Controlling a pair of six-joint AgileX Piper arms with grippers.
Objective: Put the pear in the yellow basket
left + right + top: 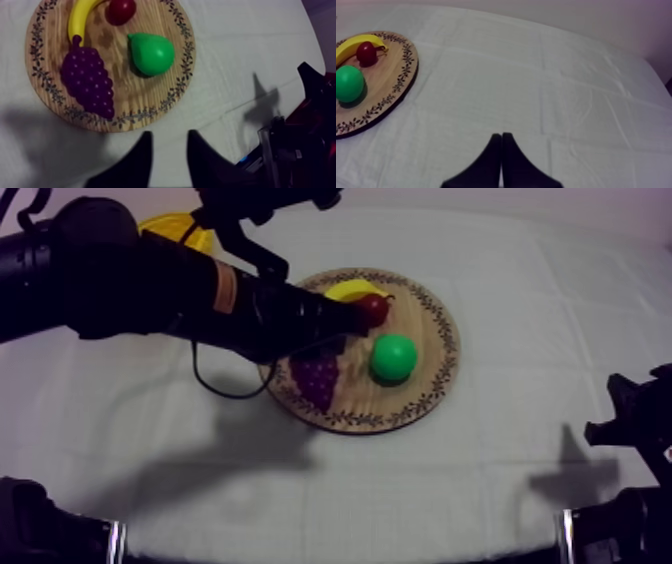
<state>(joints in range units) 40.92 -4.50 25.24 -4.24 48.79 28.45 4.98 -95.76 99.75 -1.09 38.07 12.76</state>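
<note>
Pear (151, 53) was seen lying on the board (127, 97). Left gripper (169, 132) was held apart, empty, and right gripper (501, 135) pressed together on nothing.

board (125, 102): wood, grain shows, matt – dark pattern on rim | pear (151, 53): smooth, looks plastic, soft sheen | bunch of grapes (89, 81): bumpy, dull | banana (80, 17): smooth, looks plastic | small red fruit (121, 10): smooth, slight gloss | cloth (536, 90): grey-white fabric, matt, creased | left gripper (170, 132): fingers – matt black
</note>
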